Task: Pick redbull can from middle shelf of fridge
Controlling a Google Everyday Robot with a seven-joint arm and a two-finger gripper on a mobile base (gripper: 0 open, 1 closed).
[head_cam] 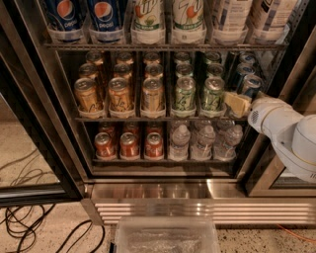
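Observation:
The fridge stands open in front of me. Its middle shelf holds lanes of gold cans, green-and-silver cans and, in the rightmost lane, slim blue-silver redbull cans. The front redbull can stands upright at the shelf's right end. My gripper, beige-tipped on a white arm, reaches in from the right. It sits at the front of that lane, just below and left of the can, next to the front green can. The can's lower part is hidden behind it.
Large Pepsi and 7up bottles fill the rack above. Red cans and water bottles fill the rack below. The black door frame is at left. A clear plastic bin and cables lie on the floor.

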